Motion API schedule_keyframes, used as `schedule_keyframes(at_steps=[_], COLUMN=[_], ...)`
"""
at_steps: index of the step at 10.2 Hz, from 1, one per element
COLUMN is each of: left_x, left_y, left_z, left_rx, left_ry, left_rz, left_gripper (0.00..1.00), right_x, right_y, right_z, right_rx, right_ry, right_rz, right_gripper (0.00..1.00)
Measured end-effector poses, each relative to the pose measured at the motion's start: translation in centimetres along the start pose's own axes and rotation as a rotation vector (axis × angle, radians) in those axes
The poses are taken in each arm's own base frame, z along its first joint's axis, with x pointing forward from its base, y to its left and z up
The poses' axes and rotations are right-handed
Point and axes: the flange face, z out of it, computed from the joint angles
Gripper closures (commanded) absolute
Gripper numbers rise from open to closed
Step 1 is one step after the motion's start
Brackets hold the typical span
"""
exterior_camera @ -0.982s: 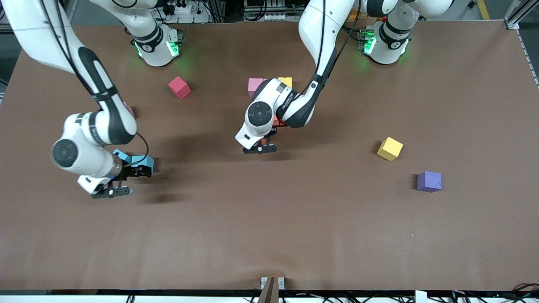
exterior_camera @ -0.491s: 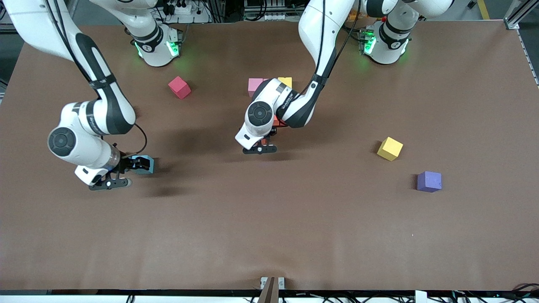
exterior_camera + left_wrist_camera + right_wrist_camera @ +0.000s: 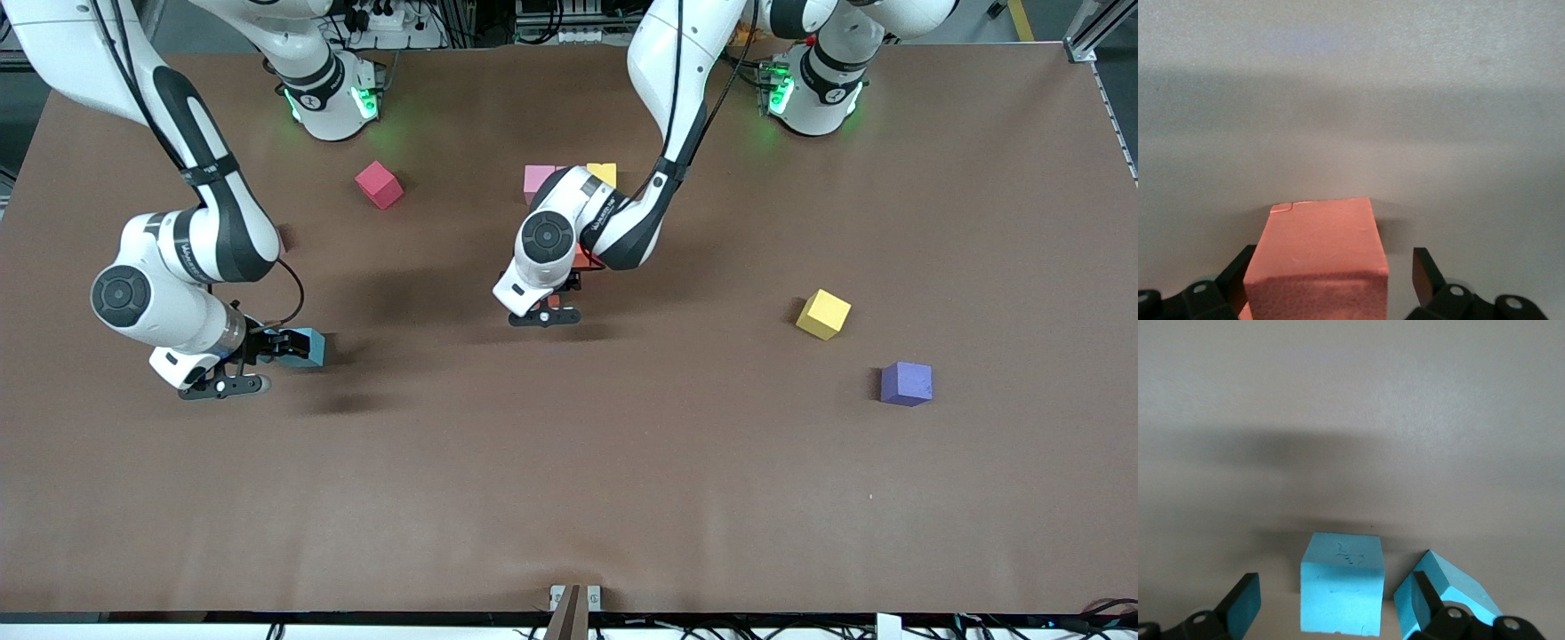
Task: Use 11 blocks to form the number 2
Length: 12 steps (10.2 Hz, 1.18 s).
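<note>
My left gripper (image 3: 556, 297) stands open low over the table's middle. An orange block (image 3: 1317, 257) sits between its fingers (image 3: 1423, 270), with a gap on one side. Beside it, pink (image 3: 536, 178), yellow (image 3: 604, 171) and orange-red (image 3: 584, 259) blocks of the number 2 show; the arm hides the others. My right gripper (image 3: 265, 348) is open near the right arm's end of the table. A teal block (image 3: 1342, 590) stands untouched below its fingers. A second teal block (image 3: 1451, 590) lies just outside one finger. One teal block (image 3: 307, 347) shows in the front view.
A loose red block (image 3: 380, 184) lies near the right arm's base. A yellow block (image 3: 823, 314) and a purple block (image 3: 906, 383) lie toward the left arm's end of the table. Bare brown table (image 3: 569, 480) spreads nearer the front camera.
My left gripper has opened and let go of the orange block. My right gripper has barely moved and is still over a teal block.
</note>
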Motion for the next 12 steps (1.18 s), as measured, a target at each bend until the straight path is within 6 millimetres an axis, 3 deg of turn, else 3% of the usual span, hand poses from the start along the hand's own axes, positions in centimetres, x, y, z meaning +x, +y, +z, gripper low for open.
schedule_keyframes(at_steps=[2, 4, 8, 9, 10, 12], left_x=[0.1, 0.3, 1.7, 1.7, 2.0, 4.0], left_y=[0.3, 0.6, 0.9, 1.3, 1.2, -0.5], left_z=[-0.4, -1.6, -6.6, -8.3, -10.4, -15.6], left_rx=[-0.001, -0.012, -0.056, -0.074, -0.088, -0.115], left_ry=[0.010, 0.028, 0.094, 0.110, 0.132, 0.190], left_rz=[0.008, 0.014, 0.009, 0.014, 0.011, -0.023], left_gripper=[0.00, 0.00, 0.00, 0.00, 0.00, 0.00], right_x=[-0.1, -0.2, -0.7, -0.9, -1.2, -1.4], right_y=[0.0, -0.1, -0.2, -0.3, -0.4, -0.4], right_z=[2.5, 3.8, 5.1, 5.3, 5.7, 5.9], right_rx=[0.009, 0.014, 0.018, 0.019, 0.020, 0.020], right_ry=[-0.012, -0.027, -0.051, -0.057, -0.065, -0.070], right_rz=[0.001, 0.000, -0.001, -0.002, -0.003, -0.003], right_gripper=[0.00, 0.00, 0.00, 0.20, 0.94, 1.00])
